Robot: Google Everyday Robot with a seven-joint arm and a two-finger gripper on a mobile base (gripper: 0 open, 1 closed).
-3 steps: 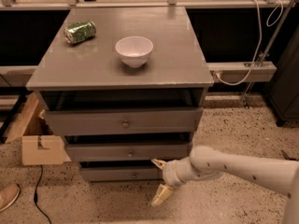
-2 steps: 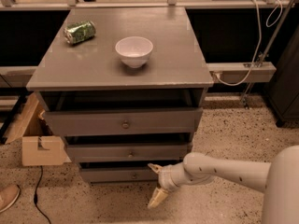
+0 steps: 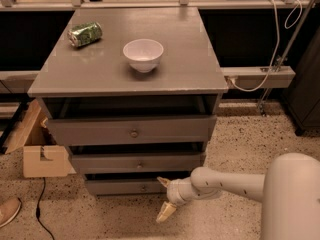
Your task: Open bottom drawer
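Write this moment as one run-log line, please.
tool: open, low by right part of bottom drawer front | knob: not gripped | bowl and can: on cabinet top

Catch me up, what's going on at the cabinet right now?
The robot's arm reaches in from the lower right toward the grey cabinet. Its gripper hangs low in front of the bottom drawer, fingers spread open, just right of the knob and not on it. It holds nothing. A dark gap shows above that drawer's front. On top sit a white bowl and a green can lying on its side.
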